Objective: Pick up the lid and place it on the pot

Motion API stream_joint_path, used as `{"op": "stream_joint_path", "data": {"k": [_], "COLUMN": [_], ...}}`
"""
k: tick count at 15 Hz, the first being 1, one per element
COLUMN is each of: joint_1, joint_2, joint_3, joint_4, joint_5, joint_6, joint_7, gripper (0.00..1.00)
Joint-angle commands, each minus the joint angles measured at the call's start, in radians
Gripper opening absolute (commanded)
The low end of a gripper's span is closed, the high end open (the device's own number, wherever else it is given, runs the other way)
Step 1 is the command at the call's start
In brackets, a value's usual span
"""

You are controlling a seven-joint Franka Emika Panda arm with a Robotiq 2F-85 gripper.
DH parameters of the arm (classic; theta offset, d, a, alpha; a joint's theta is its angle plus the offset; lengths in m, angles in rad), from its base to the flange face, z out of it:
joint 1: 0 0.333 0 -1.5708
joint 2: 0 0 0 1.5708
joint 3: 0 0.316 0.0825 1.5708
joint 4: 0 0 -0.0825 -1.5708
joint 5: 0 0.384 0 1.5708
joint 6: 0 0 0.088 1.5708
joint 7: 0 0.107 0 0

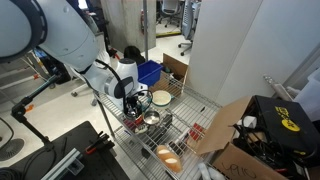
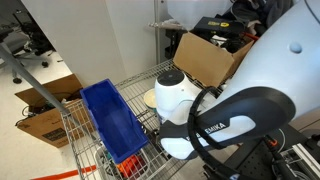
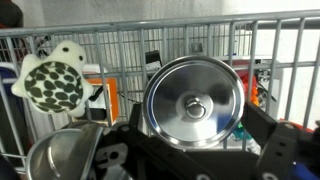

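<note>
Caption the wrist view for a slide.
Wrist view: round metal lid between the gripper fingers, silver pot at lower left, green turtle toy by the wire rack.

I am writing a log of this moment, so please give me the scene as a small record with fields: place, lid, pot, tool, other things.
place: inside a wire cart
lid: round, shiny, knob in the centre, fills the middle of the wrist view
pot: shiny metal, open, to the lower left of the lid in the wrist view; the lid is not on it
tool: one finger on each side of the lid; whether it grips cannot be told
other things: green and white turtle toy, blue bin, cardboard box
</note>
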Motion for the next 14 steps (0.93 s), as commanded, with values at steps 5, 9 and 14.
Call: {"op": "stream_joint_path", "data": {"k": [5, 9, 14], "joint_1": [0.046, 0.053, 0.051], "joint_2": [0.072, 0.070, 0.064], "joint_3": [-0.034, -0.037, -0.044], "joint_4": [0.084, 0.093, 0.089], "joint_5": [-0.018, -0.017, -0.012], "joint_6": [0.001, 0.004, 0.010], "joint_7": [0.046, 0.053, 0.077], "gripper": [0.51, 0.23, 0.05]}}
